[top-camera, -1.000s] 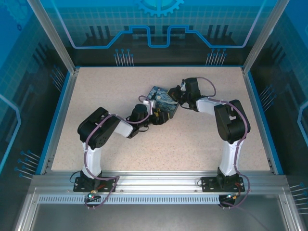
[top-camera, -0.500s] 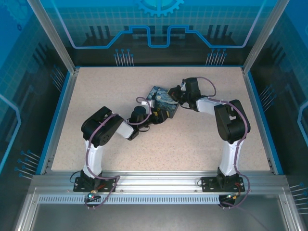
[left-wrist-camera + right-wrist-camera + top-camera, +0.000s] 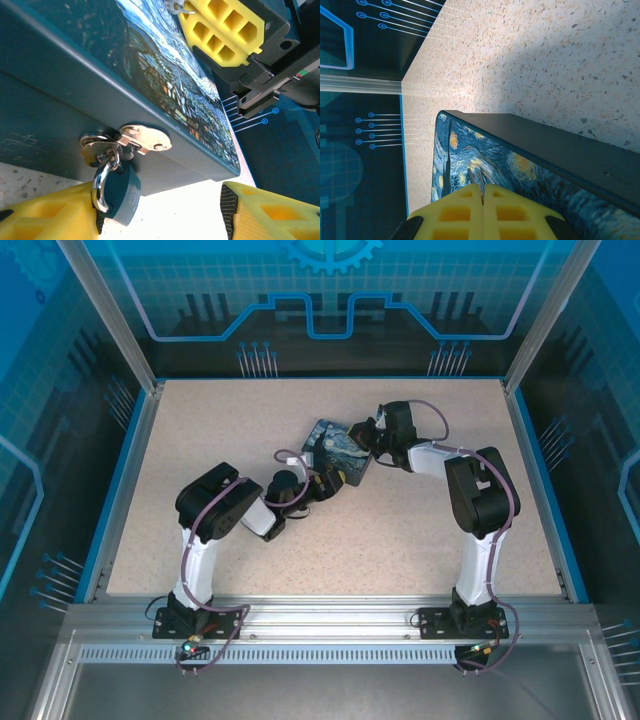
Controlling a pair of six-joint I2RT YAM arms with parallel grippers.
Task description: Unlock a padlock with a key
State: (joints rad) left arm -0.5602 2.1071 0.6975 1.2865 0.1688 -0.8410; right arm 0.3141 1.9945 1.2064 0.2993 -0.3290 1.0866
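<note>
The small bluish-grey padlock (image 3: 120,192) hangs by its silver shackle from the hasp (image 3: 142,140) on the side of the painted tin (image 3: 150,75). My left gripper (image 3: 160,215) is open around it. The lock body rests against the left finger (image 3: 45,215), and the other finger (image 3: 270,212) stands well apart. In the top view the left gripper (image 3: 320,482) is at the near side of the tin (image 3: 338,445). My right gripper (image 3: 357,432) hovers over the tin's lid, shut on the key (image 3: 481,186), whose thin metal tip pokes out between the pads.
The tin (image 3: 485,150) lies in the middle of the speckled table (image 3: 250,420). A blue rim (image 3: 130,480) and glass walls bound the table. Both arms crowd round the tin, with open tabletop to the left, right and front.
My left arm has folded its elbow in and turned its wrist at the tin's near side. The right arm and the tin have not moved.
</note>
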